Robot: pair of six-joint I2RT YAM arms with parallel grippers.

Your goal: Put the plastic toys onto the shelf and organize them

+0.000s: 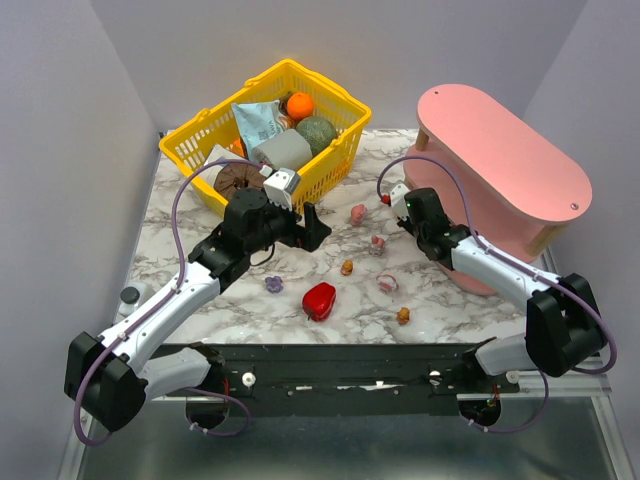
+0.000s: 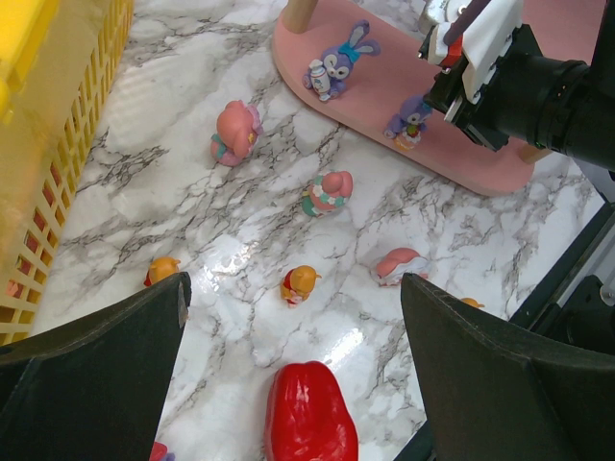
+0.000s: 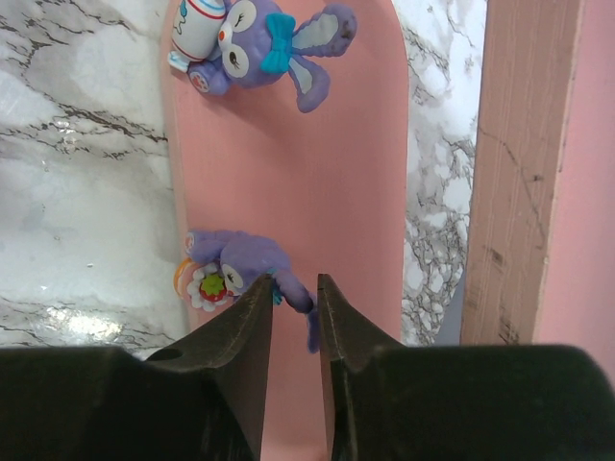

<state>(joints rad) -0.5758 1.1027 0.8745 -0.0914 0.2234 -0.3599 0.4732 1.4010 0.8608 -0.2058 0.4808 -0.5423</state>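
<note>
The pink shelf [image 1: 500,150] stands at the right. Two purple-blue bunny toys [image 2: 338,62] [image 2: 408,117] stand on its bottom board [image 2: 452,163]. My right gripper [image 1: 397,197] is at that board; in its wrist view the gripper [image 3: 295,280] is open by a narrow gap, with one ear of the near bunny [image 3: 235,261] between the tips. The other bunny [image 3: 259,43] lies further along the board [image 3: 336,173]. Several toys lie on the table: pink [image 1: 358,212], pink-teal [image 1: 377,243], orange [image 1: 347,267], purple [image 1: 273,284], pink [image 1: 387,284], orange [image 1: 403,316]. My left gripper [image 1: 314,228] [image 2: 293,288] is wide open and empty above them.
A glossy red pepper [image 1: 319,300] lies mid-table, right under my left gripper in its wrist view [image 2: 309,413]. A yellow mesh basket [image 1: 330,160] with groceries stands at the back left. A wooden shelf post [image 3: 524,163] is close to my right gripper.
</note>
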